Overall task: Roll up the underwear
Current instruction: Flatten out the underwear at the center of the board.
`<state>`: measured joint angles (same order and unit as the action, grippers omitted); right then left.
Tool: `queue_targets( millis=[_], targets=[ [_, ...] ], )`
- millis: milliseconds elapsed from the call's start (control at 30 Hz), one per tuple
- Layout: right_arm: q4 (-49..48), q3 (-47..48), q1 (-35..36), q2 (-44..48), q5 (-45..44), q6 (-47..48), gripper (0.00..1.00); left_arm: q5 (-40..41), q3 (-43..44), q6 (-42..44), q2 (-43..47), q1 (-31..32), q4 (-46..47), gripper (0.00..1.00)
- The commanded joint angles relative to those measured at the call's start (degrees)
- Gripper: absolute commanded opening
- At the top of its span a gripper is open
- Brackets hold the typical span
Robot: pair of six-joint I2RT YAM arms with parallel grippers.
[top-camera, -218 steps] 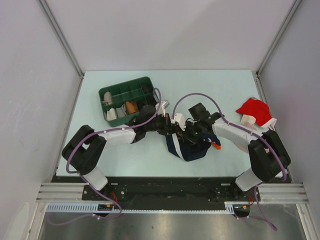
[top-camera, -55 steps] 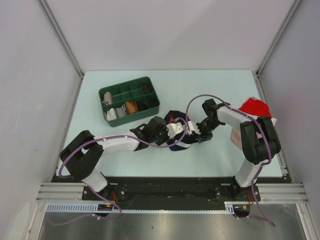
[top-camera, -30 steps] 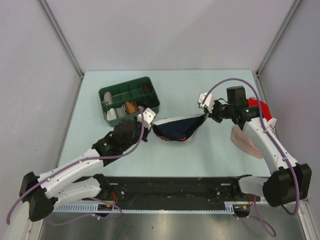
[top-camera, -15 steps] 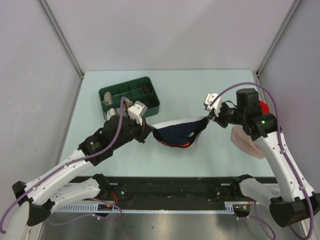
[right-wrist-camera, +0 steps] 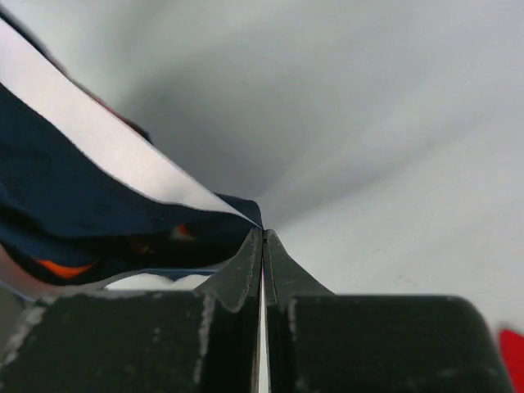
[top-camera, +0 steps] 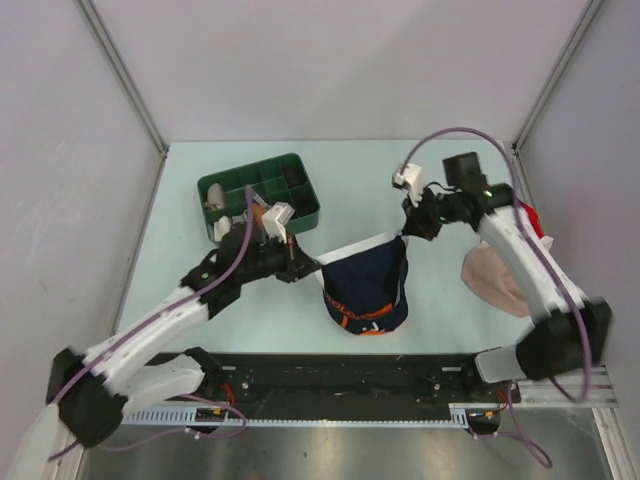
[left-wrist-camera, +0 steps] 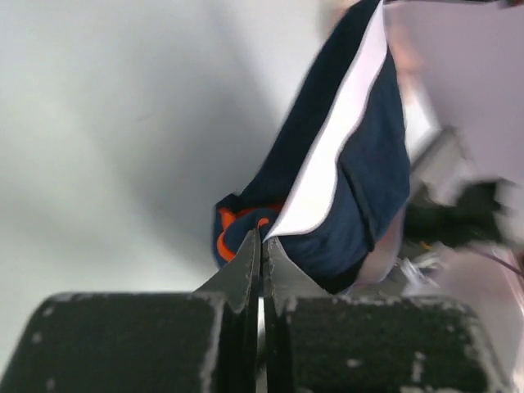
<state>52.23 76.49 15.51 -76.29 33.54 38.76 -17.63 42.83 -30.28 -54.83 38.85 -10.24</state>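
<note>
The navy-blue underwear (top-camera: 368,283) with orange trim and a white waistband hangs spread between my two grippers, over the middle of the table. My left gripper (top-camera: 318,270) is shut on its left waistband corner. My right gripper (top-camera: 403,235) is shut on the right corner. In the left wrist view the closed tips (left-wrist-camera: 263,239) pinch the underwear (left-wrist-camera: 360,180) where the white band meets the orange seam. The right wrist view has its tips (right-wrist-camera: 263,233) shut on the edge of the underwear (right-wrist-camera: 82,205). I cannot tell whether the lower part touches the table.
A green compartment tray (top-camera: 204,188) with several small rolled items stands at the back left, just behind my left arm. A beige-pink cloth (top-camera: 495,280) lies at the right. A red cloth (top-camera: 528,216) shows partly behind my right arm.
Both grippers have come closer together. The left moved right, the right moved back and left. The underwear, stretched sideways before, now hangs longer toward the near edge.
</note>
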Motion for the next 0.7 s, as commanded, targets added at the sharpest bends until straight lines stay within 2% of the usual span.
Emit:
queue_targets(
  millis=[0, 33, 67, 100, 167, 200, 233, 300, 333, 367, 400, 433, 500, 667],
  targets=[
    [-15.2, -1.9, -4.5, -19.8, -10.2, -9.2, 0.06, 2.9, -6.6, -6.1, -16.4, -8.2, 18.7, 0.0],
    [-17.2, 0.4, -5.0, -22.2, -11.0, -9.8, 0.1, 5.3, -5.8, -7.0, -19.8, -10.0, 20.5, 0.08],
    [-16.7, 2.3, -5.2, -24.8, -11.6, -9.6, 0.12, 5.1, -2.9, -7.1, -26.7, -10.6, 22.2, 0.16],
    [-15.9, 3.7, -5.3, -26.5, -11.0, -9.1, 0.15, 4.8, -0.7, -5.8, -29.5, -10.8, 21.5, 0.23],
    [-13.3, 5.1, -5.4, -26.3, -6.2, -5.4, 0.26, 1.7, 4.3, -4.9, -34.4, -10.7, 21.3, 0.32],
    [-12.2, 4.9, -5.4, -25.3, -4.2, -3.2, 0.31, 0.6, 5.0, -3.7, -34.5, -10.6, 21.3, 0.39],
    [-9.1, 4.6, -5.2, -22.5, -2.0, -0.6, 0.41, 0.2, 5.1, -2.9, -33.9, -10.5, 21.2, 0.44],
    [-5.4, 3.1, -5.3, -19.7, 5.1, 10.1, 0.5, 1.1, 4.7, 0.3, -30.2, -10.5, 19.2, 0.56],
    [1.1, 2.7, -5.1, -17.6, 8.1, 16.6, 0.59, 1.5, 4.1, 1.6, -28.5, -10.5, 18.7, 0.58],
    [4.4, 1.4, -4.7, -16.6, 13.1, 22.3, 0.62, 2.4, 3.1, 2.8, -26.9, -10.5, 18.0, 0.61],
    [7.9, 0.7, -4.3, -16.0, 15.1, 36.8, 0.66, 3.0, 2.4, 4.5, -23.3, -10.5, 16.8, 0.62],
    [15.9, 0.0, -3.6, -15.8, 16.6, 44.8, 0.69, 3.6, 1.9, 5.3, -21.7, -10.5, 16.1, 0.68],
    [20.4, -1.5, -0.7, -16.8, 16.1, 57.5, 0.7, 4.7, 1.1, 7.3, -17.7, -10.7, 14.1, 0.71],
    [15.5, -2.0, 6.7, -21.1, 5.9, 52.7, 0.63, 5.9, -0.6, 9.5, -12.1, -11.7, 8.4, 0.75]
  ],
)
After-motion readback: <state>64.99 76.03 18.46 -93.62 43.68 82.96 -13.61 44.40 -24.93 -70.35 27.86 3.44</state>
